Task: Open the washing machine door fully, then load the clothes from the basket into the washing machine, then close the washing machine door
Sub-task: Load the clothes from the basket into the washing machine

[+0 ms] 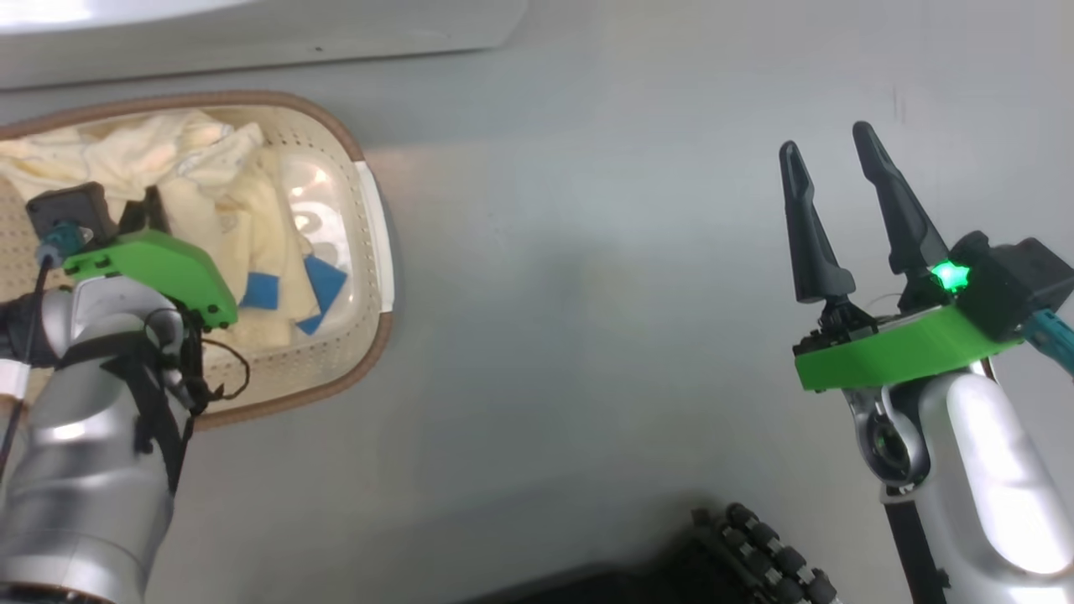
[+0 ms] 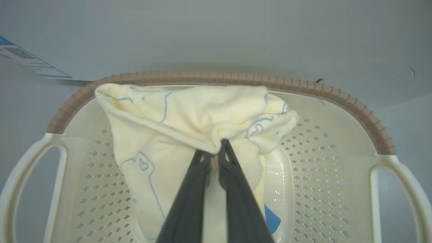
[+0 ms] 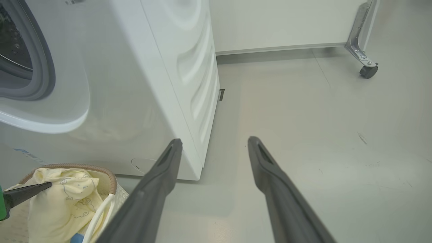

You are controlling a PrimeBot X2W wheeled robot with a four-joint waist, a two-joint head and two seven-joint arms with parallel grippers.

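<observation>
Centre of the left wrist view: the left hand (image 2: 216,153) clenches a fold of the clothes (image 2: 189,114) inside the basket (image 2: 337,98). The right hand (image 1: 826,141) hangs released, right of the head view. The print on the blue sticker (image 2: 27,60), upper left, on the washing machine (image 3: 135,84) is unreadable.
</observation>
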